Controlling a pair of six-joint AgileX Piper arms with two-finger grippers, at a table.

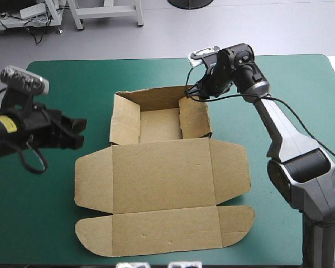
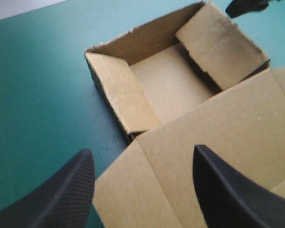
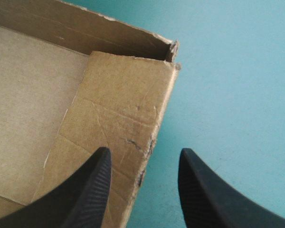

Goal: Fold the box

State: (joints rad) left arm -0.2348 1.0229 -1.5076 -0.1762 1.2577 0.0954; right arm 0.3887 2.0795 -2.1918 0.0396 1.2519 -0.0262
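The brown box (image 1: 162,167) lies mid-table as an open tray (image 1: 159,125) with raised walls at the far end. Its lid (image 1: 163,192) is flat toward the near edge, flaps spread. My left gripper (image 1: 80,134) hovers open left of the box, level with the tray's near left corner; in the left wrist view its fingers (image 2: 142,152) stand wide apart over the lid's corner, the tray (image 2: 173,80) ahead. My right gripper (image 1: 193,91) is open at the tray's far right corner. In the right wrist view it (image 3: 144,154) straddles the folded right wall (image 3: 121,114).
Teal-green cover (image 1: 50,223) surrounds the box, with wide strips on both sides. The right arm's cable hangs near the tray's far right corner. The other gripper's black tip (image 2: 244,5) shows beyond the tray in the left wrist view.
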